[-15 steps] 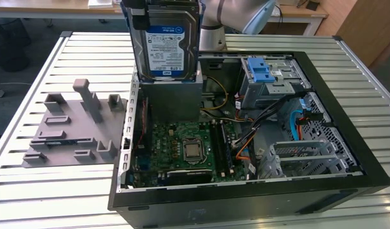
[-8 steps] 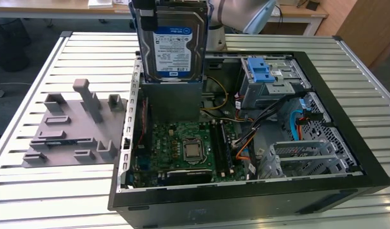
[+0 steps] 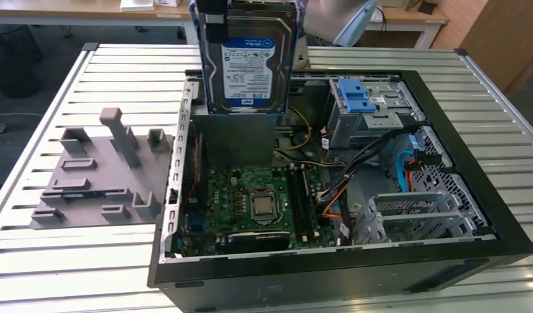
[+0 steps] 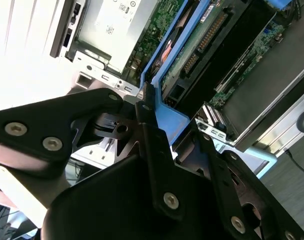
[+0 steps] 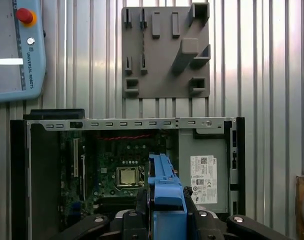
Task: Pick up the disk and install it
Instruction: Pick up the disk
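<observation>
The disk (image 3: pixel 246 65), a silver hard drive with a white-and-blue label and blue side rails, hangs upright high above the open computer case (image 3: pixel 336 261). My gripper (image 3: pixel 248 13) is shut on its upper end. In the first wrist view the blue rail (image 5: pixel 164 192) stands edge-on between my black fingers (image 5: pixel 142 206), over the motherboard (image 5: pixel 122 170). In the second wrist view the rail (image 4: pixel 167 120) and the disk's green circuit board (image 4: pixel 207 45) sit between the gripper (image 4: pixel 184 145) fingers.
A drive cage with a bright blue ridged clip (image 3: pixel 357 98) sits at the case's far right in the exterior view. A grey box with a white sticker (image 5: pixel 202 172) lies inside the case. A grey fixture plate (image 3: pixel 96 173) lies beside the case on the slatted table (image 3: pixel 40 261). A teach pendant (image 5: pixel 17 50) rests nearby.
</observation>
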